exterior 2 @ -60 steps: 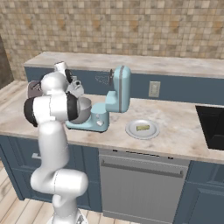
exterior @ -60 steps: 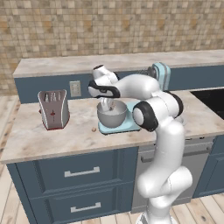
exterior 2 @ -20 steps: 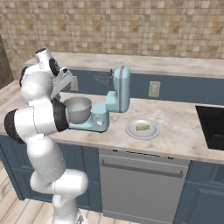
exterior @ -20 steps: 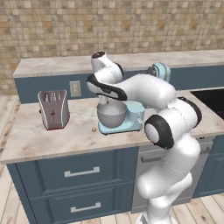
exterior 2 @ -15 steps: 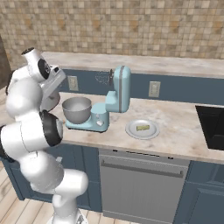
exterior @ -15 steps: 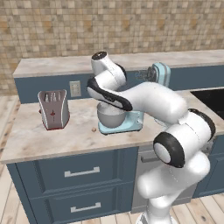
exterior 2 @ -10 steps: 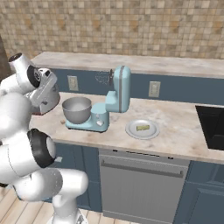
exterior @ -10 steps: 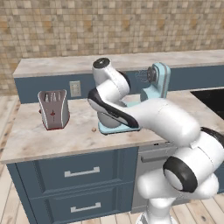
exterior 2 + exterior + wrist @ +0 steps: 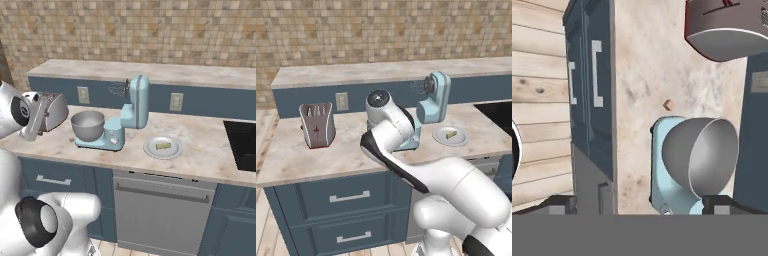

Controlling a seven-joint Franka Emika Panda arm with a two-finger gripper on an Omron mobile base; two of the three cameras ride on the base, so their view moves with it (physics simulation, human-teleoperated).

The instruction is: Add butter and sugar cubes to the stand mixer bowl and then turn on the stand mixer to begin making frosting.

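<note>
Grey metal stand mixer bowl [image 9: 699, 155] sits ahead of the widely spread, empty gripper [image 9: 637, 202]; one sugar cube [image 9: 668, 105] lies beyond it. Probably the sugar step: next, descend over that cube and pinch.

Arm swung left, off stand mixer bowl [image 9: 88, 125]

Tan mosaic tile wall [image 9: 150, 30], beige marble counter [image 9: 200, 150], navy cabinets [image 9: 346, 200], grey dishwasher [image 9: 160, 210], wood plank floor [image 9: 537, 65]

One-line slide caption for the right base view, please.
Light blue stand mixer with head tilted up, grey bowl on its base, butter on a white plate beside it.
</note>
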